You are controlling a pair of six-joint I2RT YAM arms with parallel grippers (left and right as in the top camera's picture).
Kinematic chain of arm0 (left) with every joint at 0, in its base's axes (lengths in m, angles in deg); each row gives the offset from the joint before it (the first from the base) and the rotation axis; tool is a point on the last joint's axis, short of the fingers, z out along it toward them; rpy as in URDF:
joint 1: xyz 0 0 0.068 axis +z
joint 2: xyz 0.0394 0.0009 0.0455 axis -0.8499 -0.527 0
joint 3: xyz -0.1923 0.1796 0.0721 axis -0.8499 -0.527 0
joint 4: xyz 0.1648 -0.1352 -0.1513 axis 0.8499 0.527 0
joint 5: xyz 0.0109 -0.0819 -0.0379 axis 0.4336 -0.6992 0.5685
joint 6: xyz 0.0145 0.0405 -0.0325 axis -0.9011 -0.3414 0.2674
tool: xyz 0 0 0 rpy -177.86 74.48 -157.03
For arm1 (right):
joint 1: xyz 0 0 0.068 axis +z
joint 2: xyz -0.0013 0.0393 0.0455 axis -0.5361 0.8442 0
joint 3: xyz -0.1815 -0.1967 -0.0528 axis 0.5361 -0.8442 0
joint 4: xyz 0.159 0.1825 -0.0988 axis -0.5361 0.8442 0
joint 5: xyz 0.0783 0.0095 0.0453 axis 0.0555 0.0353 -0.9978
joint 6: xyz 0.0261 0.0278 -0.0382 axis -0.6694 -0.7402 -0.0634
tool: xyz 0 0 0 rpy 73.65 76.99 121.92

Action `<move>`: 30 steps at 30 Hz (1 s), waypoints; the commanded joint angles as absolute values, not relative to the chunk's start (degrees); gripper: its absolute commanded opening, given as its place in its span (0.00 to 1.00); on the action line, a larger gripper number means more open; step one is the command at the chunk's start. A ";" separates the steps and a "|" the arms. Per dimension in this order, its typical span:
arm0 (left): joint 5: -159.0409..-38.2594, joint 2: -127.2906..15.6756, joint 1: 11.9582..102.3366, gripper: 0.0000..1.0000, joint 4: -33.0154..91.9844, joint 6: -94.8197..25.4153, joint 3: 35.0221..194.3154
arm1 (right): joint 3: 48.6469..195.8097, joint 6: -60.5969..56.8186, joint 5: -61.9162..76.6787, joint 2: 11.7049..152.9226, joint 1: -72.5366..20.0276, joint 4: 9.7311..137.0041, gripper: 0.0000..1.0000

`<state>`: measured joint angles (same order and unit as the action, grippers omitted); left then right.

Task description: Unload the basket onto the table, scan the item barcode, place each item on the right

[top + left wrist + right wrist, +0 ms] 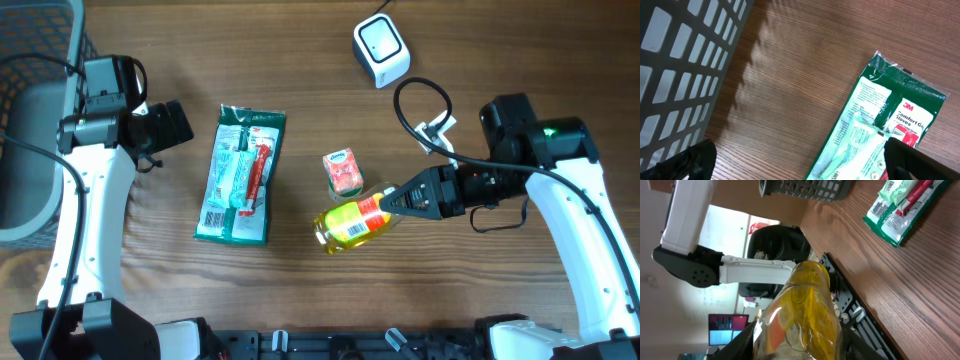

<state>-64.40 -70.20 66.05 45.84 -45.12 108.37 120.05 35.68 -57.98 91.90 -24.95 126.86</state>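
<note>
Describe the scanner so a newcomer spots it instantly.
On the brown wooden table, look to the far edge, right of centre in the overhead view. The white rounded-cube scanner sits there alone, beyond the small pink carton and the yellow plastic bottle. It is the only plain white item; the others are colourful packaging.

1. A green packet of 3M gloves (240,175) lies flat on the wooden worktop (300,60).
2. A small pink carton (342,172) sits near the packet, apart from it; its print is too small to read.
3. A dark mesh basket (35,60), possibly plastic, stands at the worktop's corner.
</note>
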 commanded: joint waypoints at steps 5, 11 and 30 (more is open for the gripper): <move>-63.90 -70.42 66.25 1.00 45.69 -44.59 108.40 | 120.08 34.37 -66.00 91.02 -24.56 125.14 0.18; -63.90 -70.42 66.25 1.00 45.69 -44.59 108.40 | 120.08 34.28 -67.03 91.02 -24.56 124.46 0.17; -63.90 -70.42 66.25 1.00 45.69 -44.59 108.40 | 120.08 32.73 -66.99 91.02 -24.56 120.72 0.17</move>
<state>-64.40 -70.20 66.05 45.82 -45.12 108.37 120.03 32.86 -65.11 91.90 -24.95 121.03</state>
